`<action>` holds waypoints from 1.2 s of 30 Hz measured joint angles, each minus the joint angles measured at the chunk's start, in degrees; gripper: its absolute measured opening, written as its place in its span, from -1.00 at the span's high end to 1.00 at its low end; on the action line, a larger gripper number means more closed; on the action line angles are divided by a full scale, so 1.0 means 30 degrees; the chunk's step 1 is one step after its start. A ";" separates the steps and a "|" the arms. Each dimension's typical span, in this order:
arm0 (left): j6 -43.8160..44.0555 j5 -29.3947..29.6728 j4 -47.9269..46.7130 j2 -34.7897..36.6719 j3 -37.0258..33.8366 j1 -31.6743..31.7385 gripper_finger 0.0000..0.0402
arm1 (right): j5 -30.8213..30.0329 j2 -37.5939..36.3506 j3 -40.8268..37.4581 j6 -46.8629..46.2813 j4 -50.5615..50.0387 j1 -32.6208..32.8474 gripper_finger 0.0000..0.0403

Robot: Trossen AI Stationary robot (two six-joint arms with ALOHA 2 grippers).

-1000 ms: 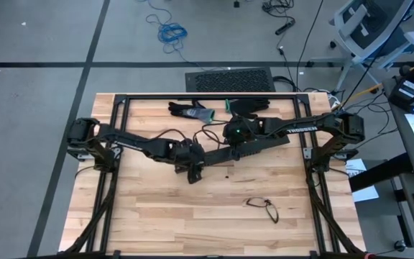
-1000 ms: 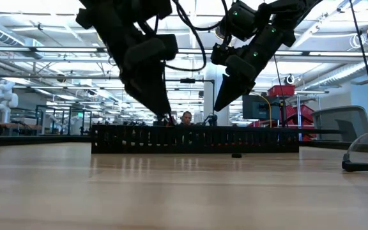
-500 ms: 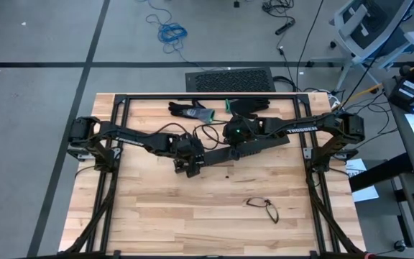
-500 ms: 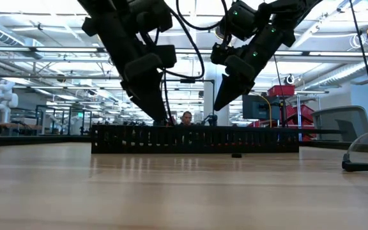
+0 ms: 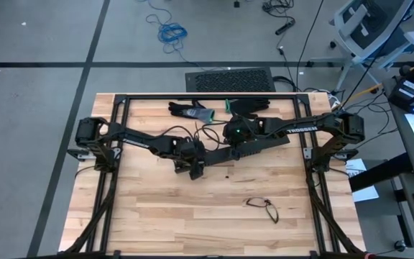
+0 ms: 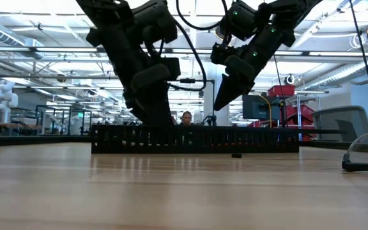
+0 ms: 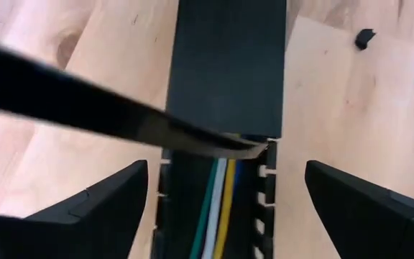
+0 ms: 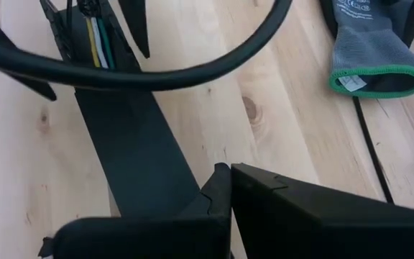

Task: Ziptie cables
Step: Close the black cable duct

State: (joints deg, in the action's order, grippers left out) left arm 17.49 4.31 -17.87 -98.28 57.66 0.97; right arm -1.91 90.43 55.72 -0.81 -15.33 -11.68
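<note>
A long black slotted duct point(image 5: 246, 149) lies on the table's middle. Its lid point(image 7: 225, 65) covers all but the left end. There the cables point(image 7: 218, 205), green, white, yellow and blue, lie inside the open channel, also seen in the right wrist view point(image 8: 98, 36). My left gripper point(image 7: 226, 167) is open, one finger on each side of that open end, with wood showing between fingers and duct. A dark strip point(image 7: 121, 119) crosses just above the lid's edge. My right gripper point(image 8: 230, 173) is shut and hangs above the lidded duct point(image 6: 197, 139), its tip point(image 6: 219, 105) clear of it.
Dark gloves point(image 5: 189, 109) and a grey glove with a green cuff point(image 8: 372, 54) lie at the far edge. Glasses point(image 5: 264, 208) rest on the near right. A small black bit point(image 7: 365, 37) lies beside the duct. A black cable point(image 8: 192, 65) loops between the arms.
My left gripper has sunk toward the duct's open end and moved a little along it toward the right gripper, and its fingers have spread wider. The duct and my right gripper have kept still.
</note>
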 joint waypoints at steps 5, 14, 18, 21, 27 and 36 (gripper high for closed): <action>-0.0370 0.0145 -0.0043 -0.0499 0.0003 0.0022 -0.82 | 0.0022 0.0000 0.0000 0.0004 0.0018 0.0000 1.00; -0.0702 -0.0213 0.0909 -0.1217 0.0003 0.0007 -0.78 | 0.0022 0.0000 0.0000 0.0004 0.0065 0.0000 1.00; -0.1119 0.0083 0.0802 -0.1217 0.0003 0.0007 -0.63 | 0.0023 0.0000 0.0000 0.0004 0.0058 -0.0005 1.00; -0.1254 0.0106 0.0795 -0.1217 0.0003 0.0007 -0.51 | 0.0022 0.0000 0.0000 0.0004 0.0014 0.0000 1.00; -0.2206 0.0300 0.0847 -0.1093 0.0003 0.0035 -0.35 | 0.0022 0.0000 0.0000 -0.0032 0.0025 -0.0002 1.00; -0.2598 0.0360 0.1964 -0.1093 0.0003 0.0073 -0.25 | 0.0022 0.0000 0.0000 -0.0523 0.0022 -0.0007 1.00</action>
State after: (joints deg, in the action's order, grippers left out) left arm 9.69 5.39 -11.98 -101.56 57.67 1.19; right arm -1.85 90.43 55.72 -2.38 -15.27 -11.70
